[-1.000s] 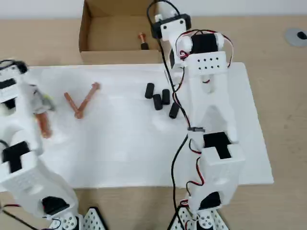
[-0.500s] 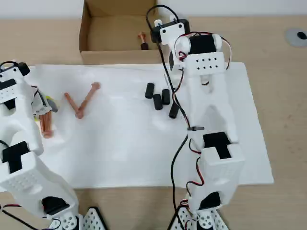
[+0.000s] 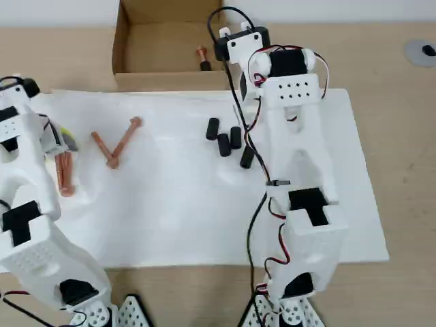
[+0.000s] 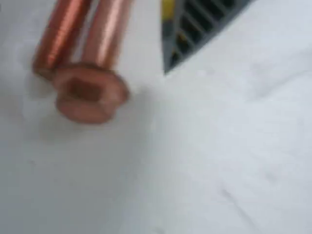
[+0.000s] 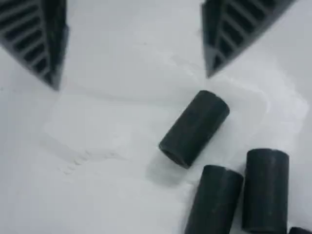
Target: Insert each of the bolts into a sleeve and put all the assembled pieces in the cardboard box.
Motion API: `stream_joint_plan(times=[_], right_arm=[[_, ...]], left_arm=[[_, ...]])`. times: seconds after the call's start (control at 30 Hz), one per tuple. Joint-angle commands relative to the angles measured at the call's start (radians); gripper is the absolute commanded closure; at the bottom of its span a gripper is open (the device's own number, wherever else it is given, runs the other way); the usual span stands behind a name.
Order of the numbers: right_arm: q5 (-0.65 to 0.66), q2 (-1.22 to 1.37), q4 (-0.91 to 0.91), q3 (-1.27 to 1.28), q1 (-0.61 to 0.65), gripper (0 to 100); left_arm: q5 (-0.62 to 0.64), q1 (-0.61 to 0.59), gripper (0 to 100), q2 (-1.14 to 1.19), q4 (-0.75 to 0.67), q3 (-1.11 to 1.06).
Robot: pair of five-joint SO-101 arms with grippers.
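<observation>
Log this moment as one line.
left gripper: by two bolts | right gripper: open over four sleeves | box: one assembled piece | mat: two more bolts in a V

You are looking at a white sheet that is lying spread over the pale wooden surface, stretching beneath the right claw and well past it on both sides. A small grey disc with a dark spot is sitting on bare wood, well apart from that claw, off to its right. A white band is running along the surface's far edge, beyond the claw.
</observation>
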State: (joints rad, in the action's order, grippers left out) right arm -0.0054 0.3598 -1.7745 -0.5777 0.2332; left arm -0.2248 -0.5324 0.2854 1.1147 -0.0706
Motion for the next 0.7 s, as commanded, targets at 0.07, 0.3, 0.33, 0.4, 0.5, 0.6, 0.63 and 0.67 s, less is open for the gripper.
stream_joint_plan(times=[0.07, 0.3, 0.33, 0.4, 0.5, 0.6, 0.63, 0.67], right_arm=[[0.008, -0.081, -0.014, 0.001, 0.007, 76.9], [0.009, -0.074, -0.014, 0.001, 0.007, 76.9], [0.009, -0.074, -0.014, 0.001, 0.007, 76.9], [0.009, -0.074, -0.014, 0.001, 0.007, 76.9], [0.009, -0.074, -0.014, 0.001, 0.007, 76.9], [0.009, -0.074, -0.014, 0.001, 0.007, 76.9], [0.009, -0.074, -0.014, 0.001, 0.007, 76.9], [0.009, -0.074, -0.014, 0.001, 0.007, 76.9]], left_arm=[[-0.011, -0.081, 74, -0.056, 0.005, 0.054], [-0.011, -0.08, 74, -0.054, 0.032, 0.048], [-0.011, -0.071, 74, -0.051, 0.032, 0.048], [-0.009, -0.054, 74, -0.05, 0.032, 0.044], [-0.009, -0.035, 74, -0.051, 0.026, 0.017], [-0.008, -0.029, 79, -0.05, 0.026, -0.005], [-0.008, -0.031, 81, -0.05, 0.025, -0.011], [-0.006, -0.034, 83, -0.05, 0.025, -0.018]])
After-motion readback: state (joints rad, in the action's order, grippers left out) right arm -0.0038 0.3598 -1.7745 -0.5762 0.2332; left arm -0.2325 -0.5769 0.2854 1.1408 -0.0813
